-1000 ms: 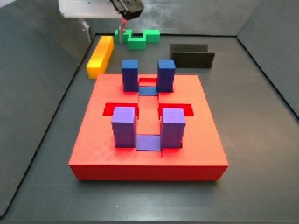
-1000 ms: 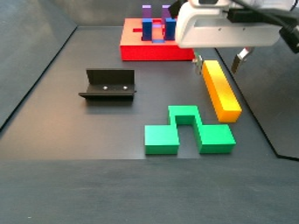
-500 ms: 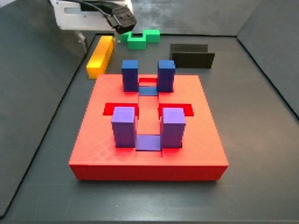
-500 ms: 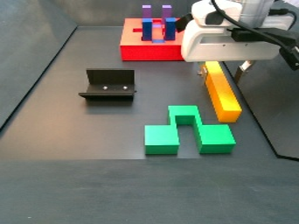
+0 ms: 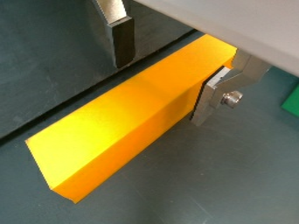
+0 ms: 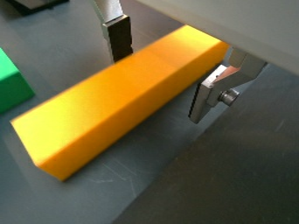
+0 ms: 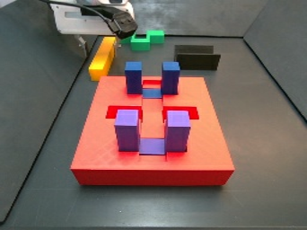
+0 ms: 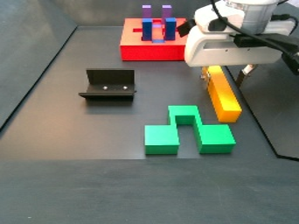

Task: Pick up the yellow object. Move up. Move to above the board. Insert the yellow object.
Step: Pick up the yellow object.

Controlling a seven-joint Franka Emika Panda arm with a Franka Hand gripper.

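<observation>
In both wrist views the yellow object (image 5: 135, 118) (image 6: 122, 98) lies flat on the dark bench (image 5: 47, 52) between the fingers (image 5: 121, 39) (image 6: 117, 37) of the gripper (image 5: 170, 66) (image 6: 163, 66). The jaws are spread, one plate on each long side of the bar; whether the pads touch it cannot be told. A green block (image 6: 10, 83) shows at the frame edge.

In a side view the gripper (image 7: 106, 36) sits low over the far end of the yellow object (image 7: 100, 59), at the far left of the bench. The board (image 7: 153, 135) lies nearer, with blue and purple posts (image 7: 128, 131); a black block (image 7: 198, 57) stands far right.

In a side view the yellow object (image 8: 221, 96) lies right of the fixture (image 8: 108, 85), the green block (image 8: 184, 129) near its end. No writing is readable.
</observation>
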